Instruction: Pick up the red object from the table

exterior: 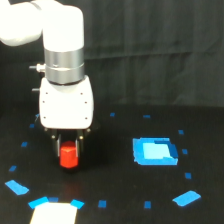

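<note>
On black table (120, 135), gripper (69, 145) fingers pinching red object (69, 156), no legible writing.

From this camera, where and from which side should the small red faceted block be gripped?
Grip the small red faceted block on its two upright side faces, coming straight down from above. It stands on the black table, narrower than the white gripper, whose dark fingers already flank its top.

Arm shell (47, 22): you see glossy white, rounded.
Wrist ring (63, 65): silver metal band, just above the gripper housing.
Gripper housing (66, 104): white, boxy, rounded corners.
Fingers (56, 142): dark, short, below the housing.
</note>
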